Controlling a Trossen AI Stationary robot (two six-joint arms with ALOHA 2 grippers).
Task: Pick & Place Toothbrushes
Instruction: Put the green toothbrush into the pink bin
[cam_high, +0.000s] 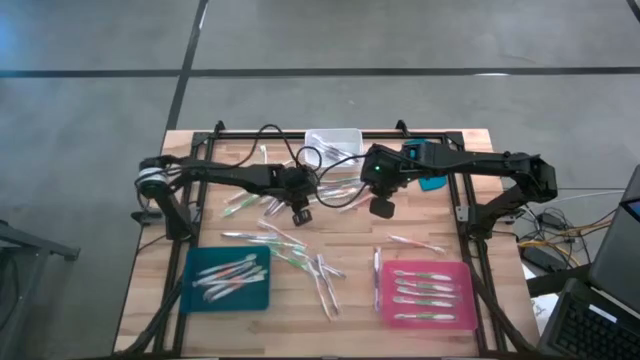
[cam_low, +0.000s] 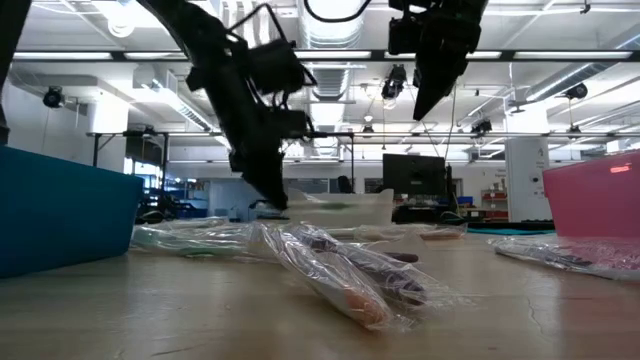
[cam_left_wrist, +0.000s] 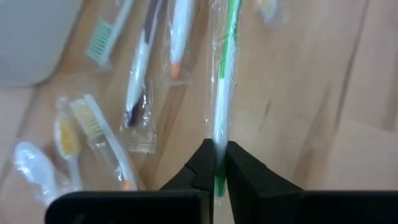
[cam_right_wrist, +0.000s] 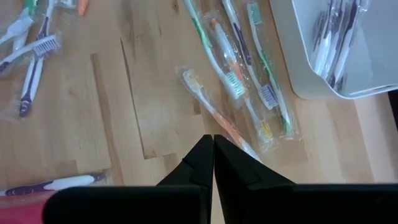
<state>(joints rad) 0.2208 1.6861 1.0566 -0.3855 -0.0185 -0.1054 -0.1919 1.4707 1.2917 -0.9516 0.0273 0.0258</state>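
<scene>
Wrapped toothbrushes are seen nearest the low camera, lying loose on the wooden table at the frame's centre. More of them are scattered across the middle of the high view, between the two trays and the white bin at upper centre.

One green toothbrush in clear wrap is pinched between the tips of the left gripper, fingers pressed onto its lower end; in the left wrist view it is shown still low over the wood, and whether it is lifted clear cannot be told. In the high view the left gripper is placed at centre, over the loose pile.

Right gripper is shown with its jaws pressed together on nothing, hovering above several wrapped brushes near the bin; in the high view it is placed just right of centre.

Progress is judged partial. A handful of brushes are laid in the teal tray at lower left, and about five are lined up in the pink tray at lower right; a few are also seen inside the bin. Many brushes are left on the table, so much sorting is judged to remain.
</scene>
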